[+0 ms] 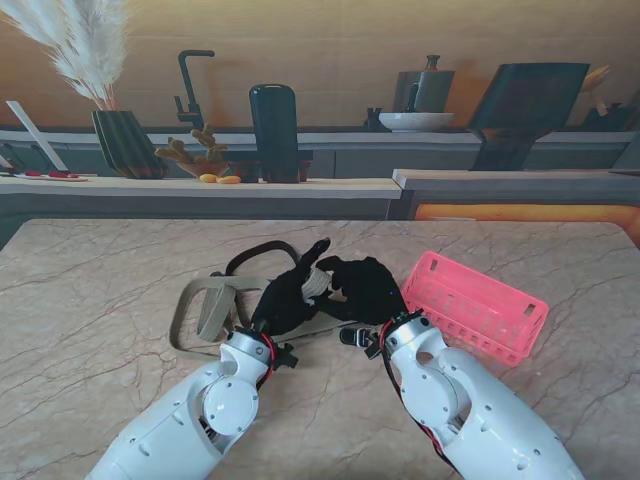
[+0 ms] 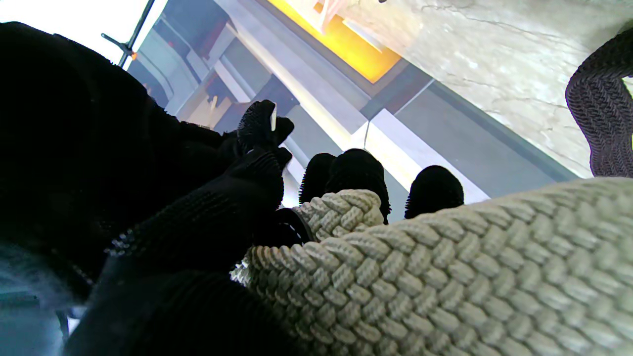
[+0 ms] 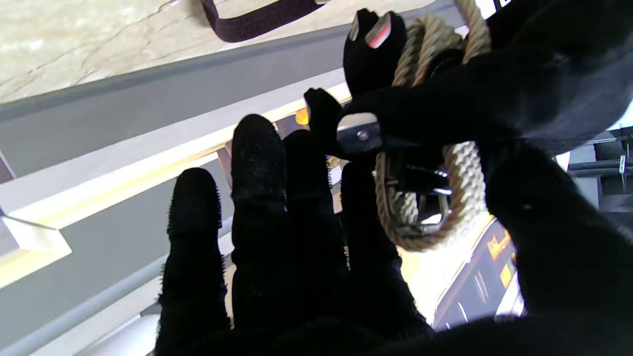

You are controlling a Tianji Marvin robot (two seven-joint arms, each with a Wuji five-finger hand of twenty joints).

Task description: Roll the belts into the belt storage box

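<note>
Both robot hands meet mid-worktop: left robot hand point(image 1: 285, 295) closed on beige braided belt point(image 1: 212, 305), right robot hand point(image 1: 368, 285) steadying the coil, grip unclear. Keep turns tight before the pink box point(image 1: 475, 305).

Both black-gloved arms meet mid-table, left robot hand point(image 1: 288, 296) touching right robot hand point(image 1: 366, 286).

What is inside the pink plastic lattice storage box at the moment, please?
Nothing visible: the pink plastic lattice storage box stands upright on the table, right of both hands, no belt inside. The beige braided belt is outside it. The box's far inner corner is hidden.
</note>
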